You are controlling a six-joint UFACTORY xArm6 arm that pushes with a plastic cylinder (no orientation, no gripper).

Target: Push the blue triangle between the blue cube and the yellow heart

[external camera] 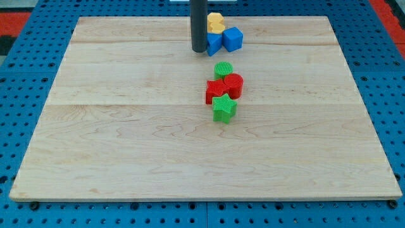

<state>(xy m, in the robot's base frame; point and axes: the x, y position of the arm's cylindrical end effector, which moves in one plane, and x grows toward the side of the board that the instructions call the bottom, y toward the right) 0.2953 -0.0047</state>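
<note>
The blue triangle (214, 43) lies near the board's top edge, touching the blue cube (233, 39) on its right and the yellow heart (216, 23) just above it. The three form a tight cluster. My tip (199, 50) rests on the board right against the triangle's left side; the dark rod rises out of the view's top and hides part of the triangle.
Below the cluster, near the board's middle, sit a green cylinder (223, 69), a red cylinder (233, 84), a red block (215, 91) and a green star (223, 107), packed together. The wooden board (126, 139) lies on a blue pegboard.
</note>
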